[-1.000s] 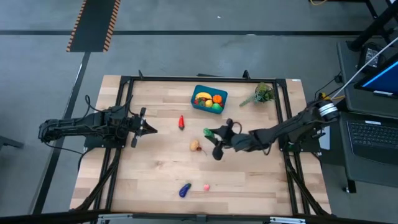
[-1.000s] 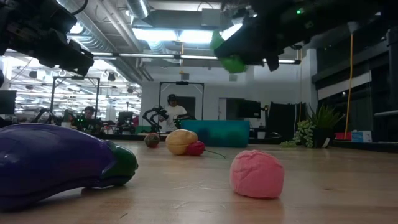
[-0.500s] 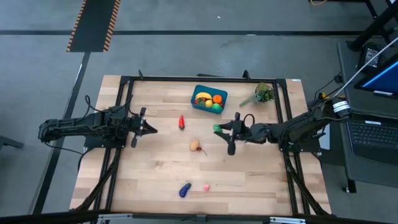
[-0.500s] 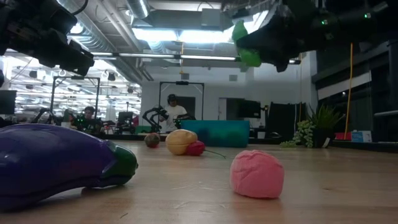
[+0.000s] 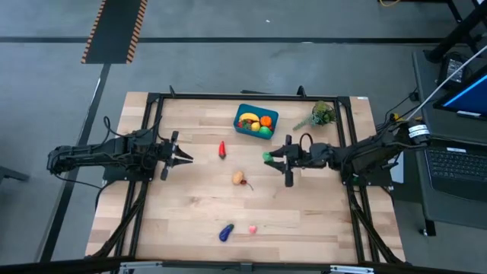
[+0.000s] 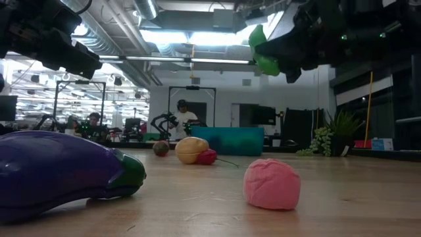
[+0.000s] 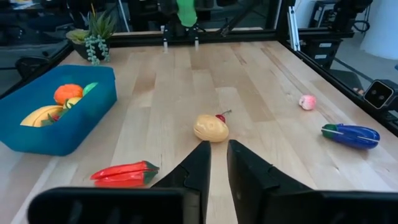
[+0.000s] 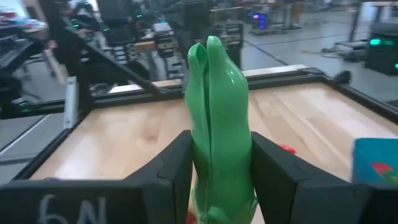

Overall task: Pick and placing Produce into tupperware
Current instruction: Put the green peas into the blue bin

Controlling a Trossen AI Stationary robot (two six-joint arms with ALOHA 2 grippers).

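Wooden worktop [image 5: 190, 198] inside a black frame, seen from above, with an open workshop visible beyond it in the low view. Right claw [image 5: 268, 157] is clamped on a green toy vegetable [image 8: 217, 118], held clear of the surface near the middle of the worktop, just short of the teal tupperware [image 5: 245, 113] at the far edge. The tub already contains yellow, orange and green pieces. Left claw [image 5: 187, 157] waits over the left side of the worktop, empty, its fingers [image 7: 199, 168] slightly parted with a narrow gap between them. Produce not yet collected: a red pepper [image 5: 222, 149] between the left claw and the tub; a tan piece [image 5: 238, 178] near centre with something small and red touching it; a purple eggplant [image 5: 225, 233] and a pink piece [image 5: 253, 227] lying close together near the front edge. A leafy sprig [image 5: 323, 115] stands to the right of the tub. The step in hand appears to be carrying the green piece to the tub. To do it well, the right claw should travel high enough to clear the tub's rim, stop over the part of the interior with most room, lower the piece close to the contents, and only then release, so that it neither bounces out nor knocks the tub sideways.
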